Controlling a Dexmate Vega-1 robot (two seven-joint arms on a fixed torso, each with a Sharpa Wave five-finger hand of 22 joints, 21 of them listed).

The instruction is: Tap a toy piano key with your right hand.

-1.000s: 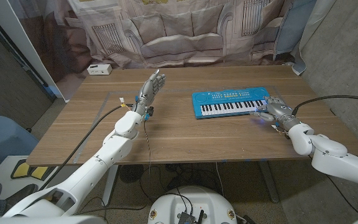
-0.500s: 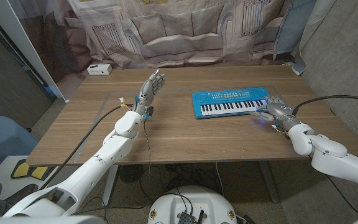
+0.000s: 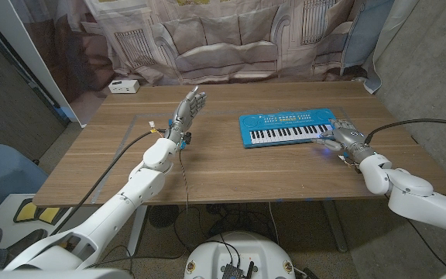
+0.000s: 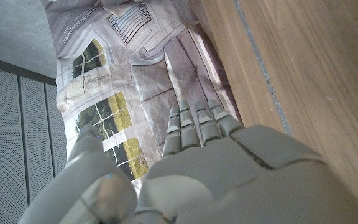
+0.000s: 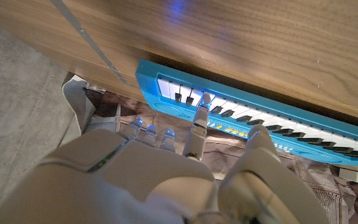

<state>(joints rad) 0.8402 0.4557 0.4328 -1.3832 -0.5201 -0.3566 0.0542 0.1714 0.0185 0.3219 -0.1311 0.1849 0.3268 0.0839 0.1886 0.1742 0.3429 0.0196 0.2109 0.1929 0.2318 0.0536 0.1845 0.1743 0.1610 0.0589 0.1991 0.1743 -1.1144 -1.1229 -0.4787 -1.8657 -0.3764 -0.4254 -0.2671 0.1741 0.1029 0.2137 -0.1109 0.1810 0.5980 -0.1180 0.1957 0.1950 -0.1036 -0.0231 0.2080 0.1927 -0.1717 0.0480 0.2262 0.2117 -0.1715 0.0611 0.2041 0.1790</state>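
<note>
Reaching over the keys, the right hand (image 3: 345, 138) sits at the right end of the toy piano (image 3: 289, 127), one finger (image 5: 199, 121) stretched out with its tip on or just above a white key, the other fingers pointing forward too. It holds nothing; whether the key is actually pressed cannot be told. The piano lies flat on the wooden table (image 3: 231, 167), right of centre, keys facing the robot, blue control strip on the far side.

Handling judgement: the piano looks like light moulded plastic, stiff body, shallow sprung keys. No grasp is needed; contact should be one fingertip straight down on the near part of a white key, clear of the black keys. Being light, it would likely slide on the smooth wood if pushed sideways, so the press should be short and vertical.

The left hand (image 3: 188, 108) is raised above the table left of centre, fingers extended and close together, holding nothing, well apart from the piano. A small white box (image 3: 122, 86) sits at the far left edge of the table.
</note>
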